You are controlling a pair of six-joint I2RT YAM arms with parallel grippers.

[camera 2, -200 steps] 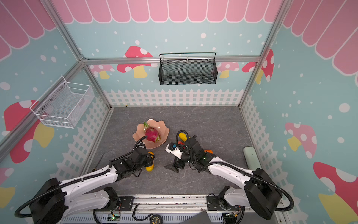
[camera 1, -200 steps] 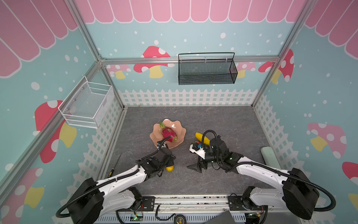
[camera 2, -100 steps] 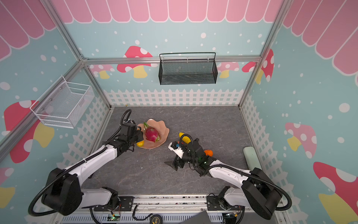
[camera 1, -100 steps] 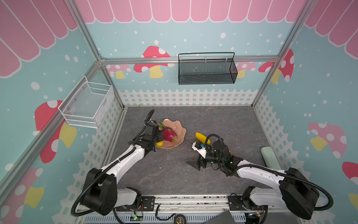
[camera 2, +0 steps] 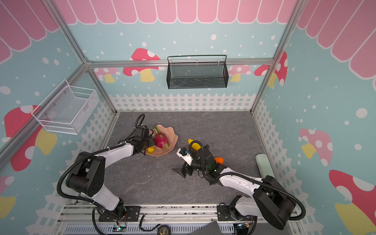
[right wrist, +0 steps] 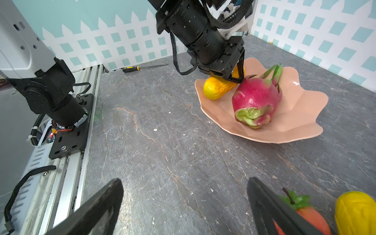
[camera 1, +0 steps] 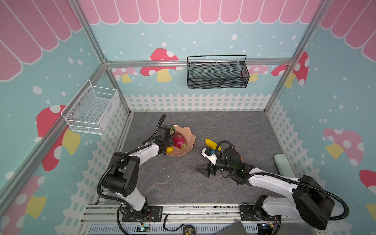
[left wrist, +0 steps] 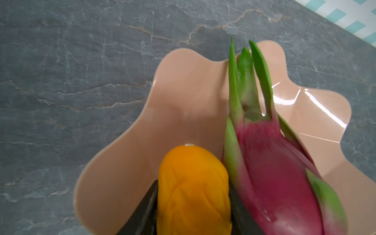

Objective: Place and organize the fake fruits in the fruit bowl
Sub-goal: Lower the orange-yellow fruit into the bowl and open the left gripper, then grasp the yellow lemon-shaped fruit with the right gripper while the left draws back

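Dark grey, stone-veined tabletop, closed in by white picket-print walls. In its left half, about midway between the back and front edges, the shallow glossy peach-pink fruit bowl with a wavy scalloped rim, plain in both top views.

Inside the bowl, lying on its side, the magenta plastic dragon fruit with green tips, leaf tips toward the back edge. Just beside it, on the side of the bowl nearest the left edge, the orange-yellow oblong plastic fruit, resting on the bowl wall close to the rim. Around that fruit, the left gripper, clasped, with a dark finger against each flank.

Out on the bare tabletop near the centre, right of the bowl and apart from it, the yellow oblong plastic fruit. Toward the front edge from it, low over the tabletop, the right gripper, spread wide and holding nothing.

Further toward the right edge, partly hidden behind the right arm, the round plastic orange. Seen only from the right wrist, just behind one finger of the right gripper and next to the yellow fruit, the small red plastic strawberry with a green leafy cap.

Along the left edge, a slim screwdriver with a yellow-and-black handle.
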